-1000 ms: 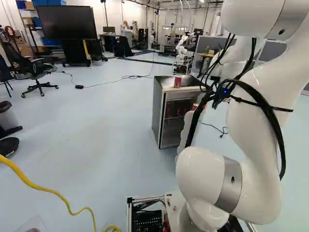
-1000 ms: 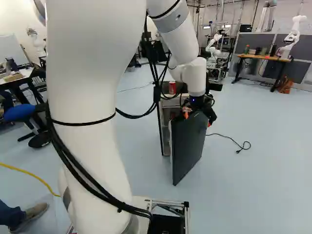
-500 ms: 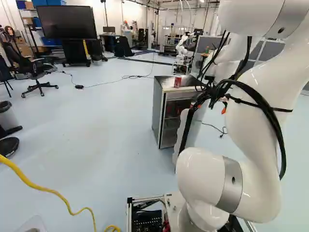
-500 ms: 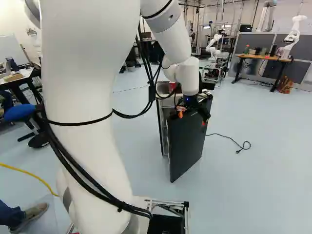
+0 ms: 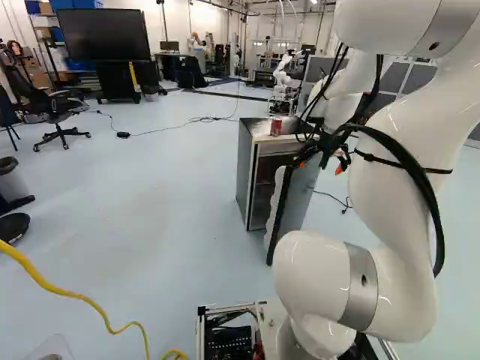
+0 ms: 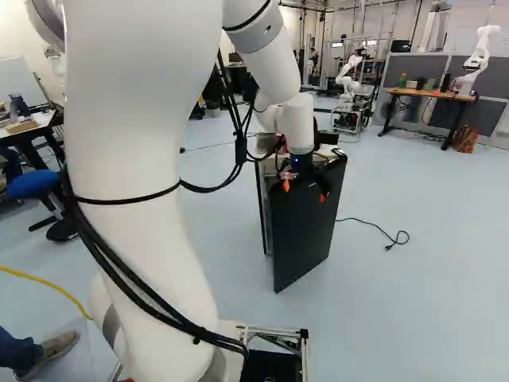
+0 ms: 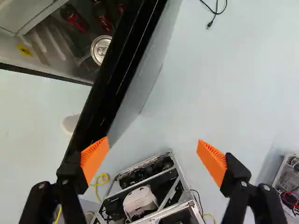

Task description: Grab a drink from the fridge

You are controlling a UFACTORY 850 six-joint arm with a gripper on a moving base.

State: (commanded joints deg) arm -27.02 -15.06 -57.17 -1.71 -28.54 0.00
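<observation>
Hanging over the pale workshop floor (image 6: 421,310), the end effector (image 6: 305,191) gapes wide at the fridge door (image 6: 306,239).

Can't actually read any words or numbers on my feeds, tbh. Closest I've got is a small yellow label (image 7: 24,50) on the fridge (image 5: 244,172), and its dark mark is too tiny to make out. The red can (image 5: 276,127) on top has pale markings, also unreadable from here.
</observation>
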